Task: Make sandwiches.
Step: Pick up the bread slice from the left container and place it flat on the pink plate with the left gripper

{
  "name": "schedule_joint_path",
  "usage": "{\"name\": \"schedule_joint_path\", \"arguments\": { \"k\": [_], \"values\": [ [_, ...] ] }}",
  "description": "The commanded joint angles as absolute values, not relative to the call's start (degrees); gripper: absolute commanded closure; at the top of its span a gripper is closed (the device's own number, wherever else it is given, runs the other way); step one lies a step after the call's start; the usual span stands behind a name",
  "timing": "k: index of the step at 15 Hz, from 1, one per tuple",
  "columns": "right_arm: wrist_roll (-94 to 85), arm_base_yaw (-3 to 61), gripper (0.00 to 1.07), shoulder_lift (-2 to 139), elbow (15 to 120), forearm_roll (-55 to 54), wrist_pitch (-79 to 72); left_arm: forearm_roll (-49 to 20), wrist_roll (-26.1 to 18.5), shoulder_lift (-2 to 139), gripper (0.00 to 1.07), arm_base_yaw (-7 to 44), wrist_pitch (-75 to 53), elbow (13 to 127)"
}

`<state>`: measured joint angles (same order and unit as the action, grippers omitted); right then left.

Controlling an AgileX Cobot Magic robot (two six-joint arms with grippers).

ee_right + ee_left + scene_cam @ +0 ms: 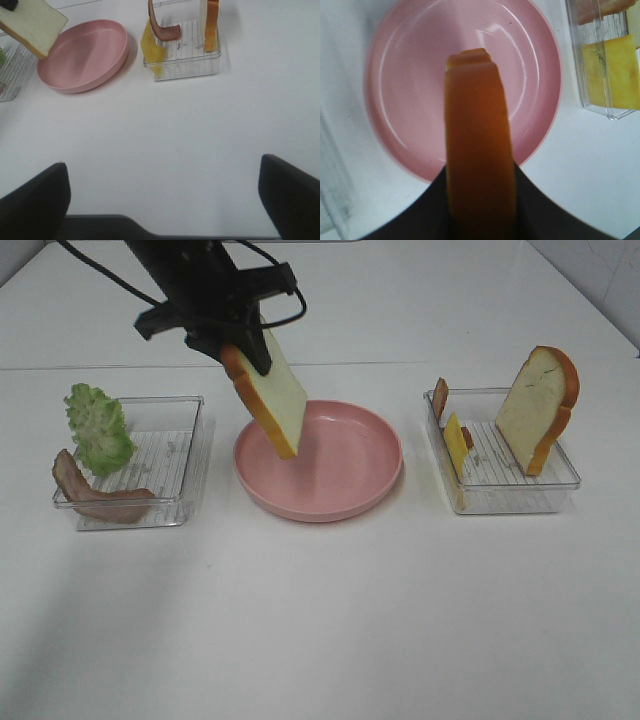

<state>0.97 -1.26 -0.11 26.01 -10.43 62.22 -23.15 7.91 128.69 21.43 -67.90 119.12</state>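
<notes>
My left gripper (246, 348) is shut on a toy bread slice (274, 396) with an orange-brown crust, holding it tilted in the air above the left part of the round pink plate (350, 472). The left wrist view looks down the slice's crust (477, 135) onto the plate (532, 75), which has nothing on it. A second bread slice (540, 408) stands upright in the right tray (510, 498), with a yellow cheese slice (456, 445) and a bacon strip (440, 397). My right gripper (162, 200) is open over bare table, away from everything.
The left clear tray (190, 465) holds ruffled green lettuce (98, 427) and a bacon strip (100, 498). The white table runs wide in front of the plate and trays.
</notes>
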Motion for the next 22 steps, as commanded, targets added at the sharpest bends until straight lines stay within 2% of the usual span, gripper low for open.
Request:
{"name": "schedule_joint_path", "arguments": {
  "k": [1,8,12,14,16,18,19,20,22],
  "values": [
    [1.32,-1.43,0.09,-2.01,26.18,-10.43,61.82,-26.59,7.85,132.87,1.07,24.01,-62.22,119.35],
    [1.32,-1.43,0.09,-2.01,26.18,-10.43,61.82,-31.91,7.96,138.25,1.07,27.39,-53.4,119.35],
    [1.32,-1.43,0.09,-2.01,26.18,-10.43,61.82,-33.0,7.96,139.97,1.07,27.62,-51.17,119.35],
    [1.32,-1.43,0.09,-2.01,26.18,-10.43,61.82,-32.95,7.85,140.49,1.0,27.62,-51.05,119.35],
    [1.32,-1.43,0.09,-2.01,26.18,-10.43,61.82,-31.57,7.73,141.0,0.82,27.62,-51.17,119.35],
    [1.32,-1.43,0.09,-2.01,26.18,-10.43,61.82,-28.71,8.08,140.49,0.5,27.62,-52.2,119.35],
    [1.32,-1.43,0.09,-2.01,26.18,-10.43,61.82,-27.62,8.08,140.26,0.39,27.62,-52.6,119.35],
    [1.32,-1.43,0.09,-2.01,26.18,-10.43,61.82,-23.09,8.25,139.69,0.12,27.62,-55.63,120.49],
    [1.32,-1.43,0.09,-2.01,26.18,-10.43,61.82,-19.54,8.31,139.34,0.07,27.62,-59.47,122.33]
  ]
}}
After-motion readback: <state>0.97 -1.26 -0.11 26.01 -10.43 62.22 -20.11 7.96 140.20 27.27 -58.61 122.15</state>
